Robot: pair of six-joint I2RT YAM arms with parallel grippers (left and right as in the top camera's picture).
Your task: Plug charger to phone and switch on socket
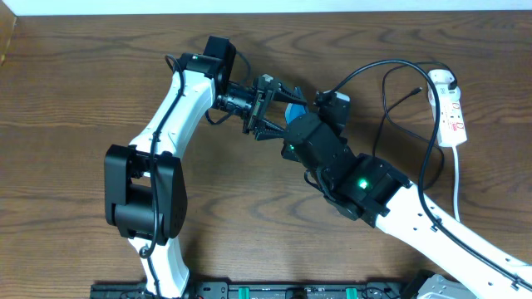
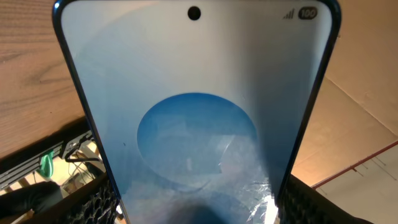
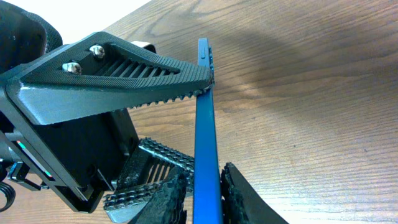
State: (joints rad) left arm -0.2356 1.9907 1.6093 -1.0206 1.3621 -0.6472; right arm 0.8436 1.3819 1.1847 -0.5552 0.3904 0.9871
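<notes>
overhead / phone: blue slab [image 1: 295, 110] held up off the table [image 1: 66, 100], just off centre toward 12 o'clock, right where the two arms meet
overhead / left gripper: [image 1: 278, 108] reaches in from 9 o'clock, clamped on the phone
overhead / right gripper: [image 1: 298, 131] comes up from 5 o'clock, fingertips hidden under its own wrist
overhead / socket: white strip [image 1: 450, 108] out at 2 o'clock, well apart from the phone
overhead / charger: thin black cable [image 1: 406, 97] loose on the wood beside the socket, tip not in the phone
left wrist / phone: [image 2: 199, 93] fills the view, screen toward the camera, punch hole at 12 o'clock
left wrist / fingers: [image 2: 93, 202] ribbed black bits at 7 and 5 o'clock, hugging the phone's long edges
right wrist / phone: [image 3: 205, 137] edge-on, running 12 to 6 o'clock
right wrist / pads: [image 3: 239, 199] one on each flat face at 6 o'clock, just beside it. Honestly can't tell if they're pinching
</notes>
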